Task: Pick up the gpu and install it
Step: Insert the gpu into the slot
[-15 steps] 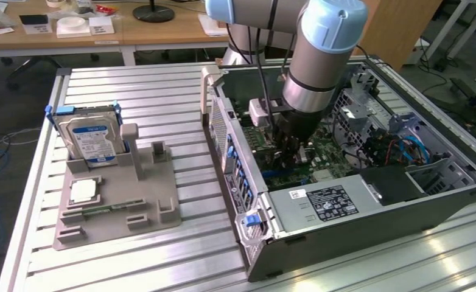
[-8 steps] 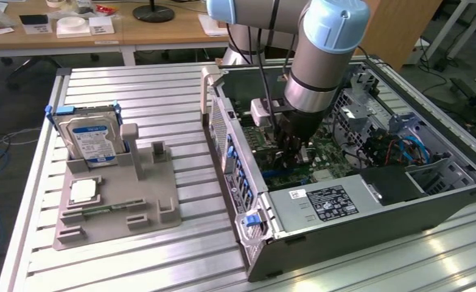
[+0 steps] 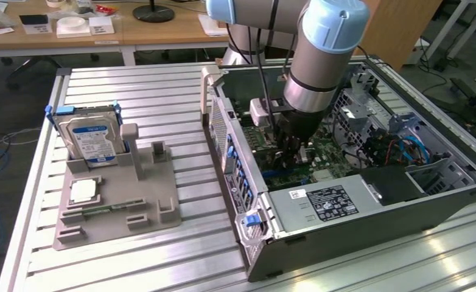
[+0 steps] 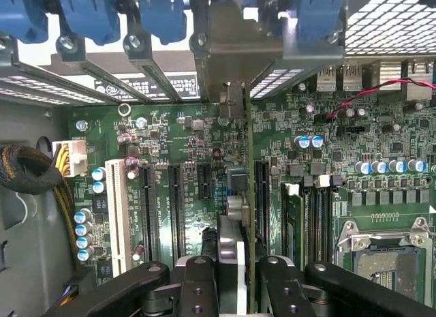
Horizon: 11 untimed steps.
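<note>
The gripper (image 4: pixel 237 279) is reaching down inside the open computer case (image 3: pixel 368 225), its fingers (image 4: pixel 197 290) clenched on the gpu (image 4: pixel 249 194). The card is standing edge-on over the motherboard (image 4: pixel 170 146), apparently entering a slot; seating is unclear. The hard drive (image 3: pixel 92 139) is sitting in the holder at the exterior view's left.
</note>
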Motion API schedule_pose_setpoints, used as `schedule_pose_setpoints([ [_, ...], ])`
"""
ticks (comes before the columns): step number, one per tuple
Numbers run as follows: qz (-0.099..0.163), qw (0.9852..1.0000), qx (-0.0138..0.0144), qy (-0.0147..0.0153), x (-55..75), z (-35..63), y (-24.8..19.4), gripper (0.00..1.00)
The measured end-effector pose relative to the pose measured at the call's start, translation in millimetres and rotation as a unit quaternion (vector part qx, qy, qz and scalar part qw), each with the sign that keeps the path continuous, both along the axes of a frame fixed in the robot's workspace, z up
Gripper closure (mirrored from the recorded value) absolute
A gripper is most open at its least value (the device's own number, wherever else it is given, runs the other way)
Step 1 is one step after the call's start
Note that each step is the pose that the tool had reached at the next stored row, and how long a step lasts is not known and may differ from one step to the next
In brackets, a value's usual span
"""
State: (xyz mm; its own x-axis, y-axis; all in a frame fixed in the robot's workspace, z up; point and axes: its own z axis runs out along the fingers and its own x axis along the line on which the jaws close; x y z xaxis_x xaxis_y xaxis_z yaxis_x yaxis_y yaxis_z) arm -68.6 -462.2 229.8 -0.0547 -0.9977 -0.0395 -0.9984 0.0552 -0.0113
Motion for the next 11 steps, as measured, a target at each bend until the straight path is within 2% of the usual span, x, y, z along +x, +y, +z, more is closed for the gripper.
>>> schedule_pose_setpoints([
  [2, 0.0, 1.0, -0.0001, 0.0005, -0.1, 0.0, -0.1, 0.72],
  [5, 0.0, 1.0, -0.0002, 0.0039, 0.3, 0.1, -0.1, 0.72],
  [11, 0.0, 1.0, 0.0001, 0.0039, 0.5, -1.3, 0.1, 0.72],
])
